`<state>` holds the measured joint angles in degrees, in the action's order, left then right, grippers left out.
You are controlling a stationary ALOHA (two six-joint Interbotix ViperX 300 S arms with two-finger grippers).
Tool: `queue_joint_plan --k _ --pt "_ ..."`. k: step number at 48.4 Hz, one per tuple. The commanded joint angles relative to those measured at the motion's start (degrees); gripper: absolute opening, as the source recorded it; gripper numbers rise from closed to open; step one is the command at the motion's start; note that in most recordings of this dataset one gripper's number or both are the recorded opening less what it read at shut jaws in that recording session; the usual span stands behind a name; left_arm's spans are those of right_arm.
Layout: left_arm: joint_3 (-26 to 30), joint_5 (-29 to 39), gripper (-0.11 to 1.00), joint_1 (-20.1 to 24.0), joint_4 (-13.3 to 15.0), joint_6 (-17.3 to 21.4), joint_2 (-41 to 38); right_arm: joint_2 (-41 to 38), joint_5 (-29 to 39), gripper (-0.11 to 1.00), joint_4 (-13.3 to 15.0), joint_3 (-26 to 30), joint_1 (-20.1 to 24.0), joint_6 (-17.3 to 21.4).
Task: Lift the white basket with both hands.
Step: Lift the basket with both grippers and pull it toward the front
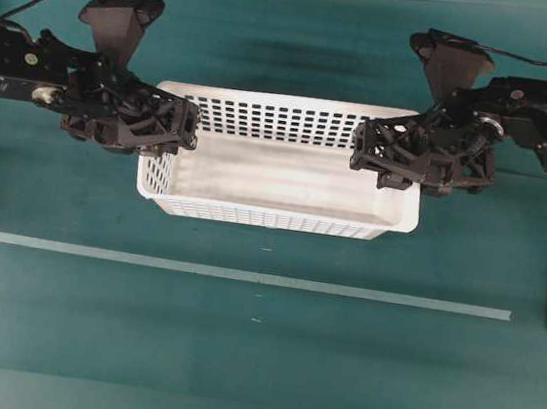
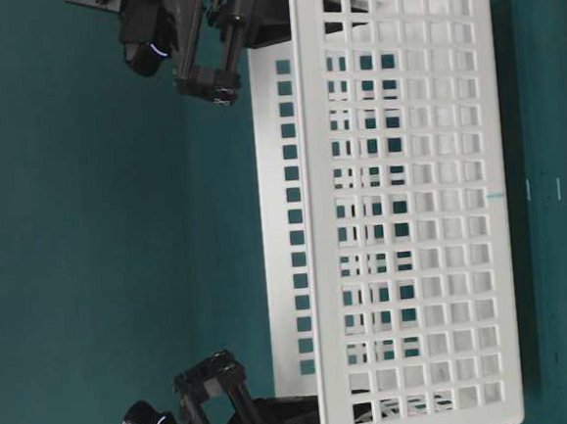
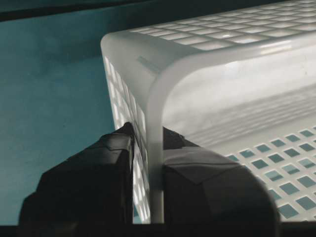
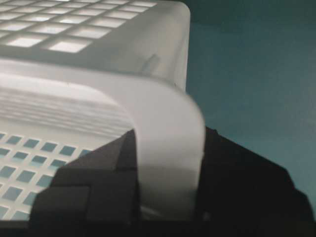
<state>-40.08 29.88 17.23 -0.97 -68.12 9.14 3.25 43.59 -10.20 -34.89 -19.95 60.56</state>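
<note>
In the overhead view the left gripper [image 1: 177,136] hides the rim at the white basket [image 1: 277,180]'s nine o'clock end, and the right gripper [image 1: 370,157] hides the three o'clock end. Both wrist views cut the fingers [image 3: 84,192] off at six o'clock. In the table-level view the picture's edges crop both arms.

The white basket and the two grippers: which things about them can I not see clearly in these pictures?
- Whether the white basket is off the table: no view shows its underside against the cloth.
- Left gripper fingertips: overhead, its own frame hides them; in the wrist view they are dark.
- Right gripper: the basket rim covers the pads.
- Table-level view: both arms are cut off by the picture edges.
</note>
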Motion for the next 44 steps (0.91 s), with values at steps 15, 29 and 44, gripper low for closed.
queue_joint_plan --k 15,29,44 --pt "0.70 2.99 0.06 -3.60 -0.18 0.09 2.02 0.79 0.00 0.16 0.09 -1.23 3.87 2.29" --pt "0.97 3.34 0.06 -9.76 -0.35 -5.27 2.11 1.58 -1.58 0.16 0.44 -3.25 9.93 7.82" --pt "1.05 3.34 0.06 -14.94 -0.35 -8.88 1.85 1.93 -3.87 0.16 0.53 -4.31 15.47 12.57"
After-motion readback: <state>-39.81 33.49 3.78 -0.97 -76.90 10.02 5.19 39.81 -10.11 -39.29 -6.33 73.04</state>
